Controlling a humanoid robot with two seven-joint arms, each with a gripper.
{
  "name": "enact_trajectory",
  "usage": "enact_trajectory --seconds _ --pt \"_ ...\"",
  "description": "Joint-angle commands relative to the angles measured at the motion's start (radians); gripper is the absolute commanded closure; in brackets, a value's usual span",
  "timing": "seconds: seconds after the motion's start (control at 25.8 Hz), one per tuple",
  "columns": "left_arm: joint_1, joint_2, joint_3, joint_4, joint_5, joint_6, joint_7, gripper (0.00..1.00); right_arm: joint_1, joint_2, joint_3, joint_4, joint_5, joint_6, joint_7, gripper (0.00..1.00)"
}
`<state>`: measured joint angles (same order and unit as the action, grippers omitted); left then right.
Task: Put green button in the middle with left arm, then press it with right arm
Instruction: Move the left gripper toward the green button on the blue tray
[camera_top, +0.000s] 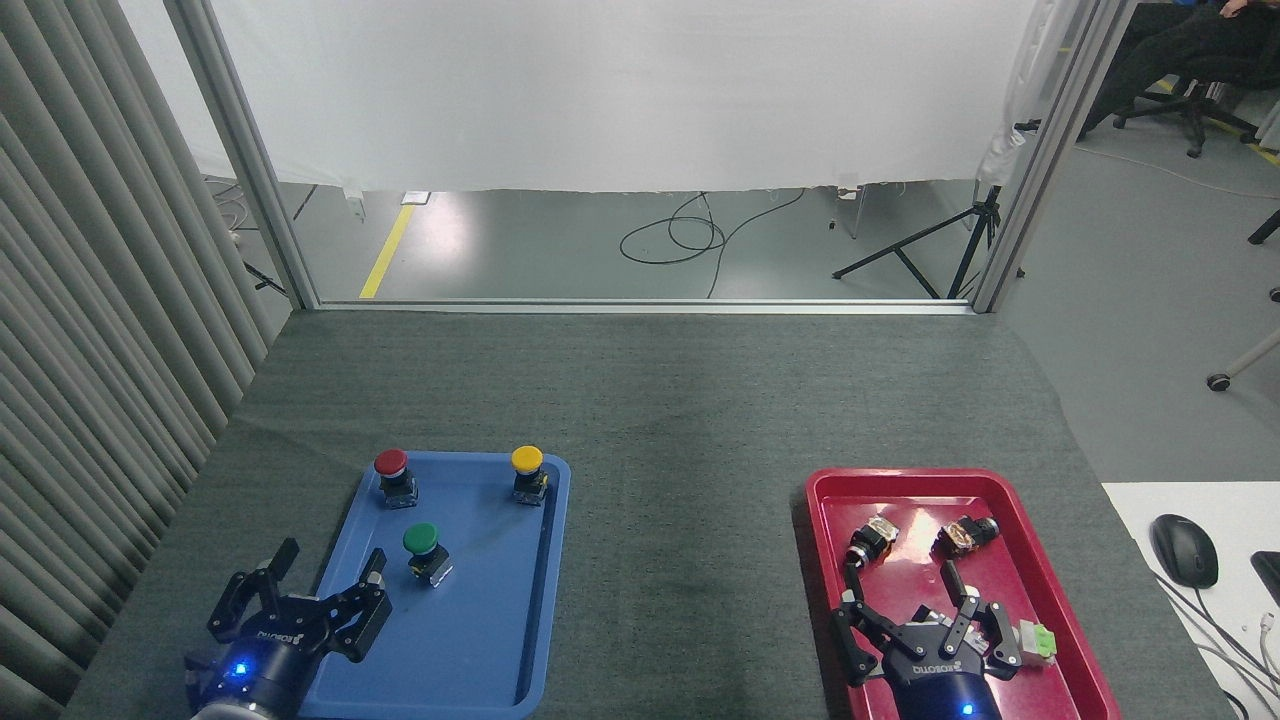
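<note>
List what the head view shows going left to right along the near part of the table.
Left pincer → green button → blue tray → bare grey cloth → red tray → right pincer → pale green-ended switch

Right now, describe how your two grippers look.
Both the left gripper and the right gripper are black, with jointed linkage fingers, white ROBOTIQ lettering on the body and a small blue light glowing below it.

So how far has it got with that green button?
Barely started. The green button sits in the blue tray, untouched. The left claw hovers open just beside it, holding nothing. Left: grab it, set it on the bare grey cloth, then press with the right claw.
</note>
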<state>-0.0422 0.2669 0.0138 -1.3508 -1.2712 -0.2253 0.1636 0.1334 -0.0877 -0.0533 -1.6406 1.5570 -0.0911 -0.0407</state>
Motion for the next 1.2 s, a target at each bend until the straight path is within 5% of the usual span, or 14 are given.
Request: enact_trajectory --seconds 0.0,1.17 --pt "-0.012 0.018 0.000 0.022 -0.004 -0.012 0.001 0.01 0.000 -0.003 0.006 -0.001 -0.002 0.021 0.004 0.00" --pt "-0.048 0.015 -0.066 0.130 -0.008 -0.049 0.001 0.01 0.006 0.011 0.001 0.013 -0.002 -0.044 -0.001 0.00"
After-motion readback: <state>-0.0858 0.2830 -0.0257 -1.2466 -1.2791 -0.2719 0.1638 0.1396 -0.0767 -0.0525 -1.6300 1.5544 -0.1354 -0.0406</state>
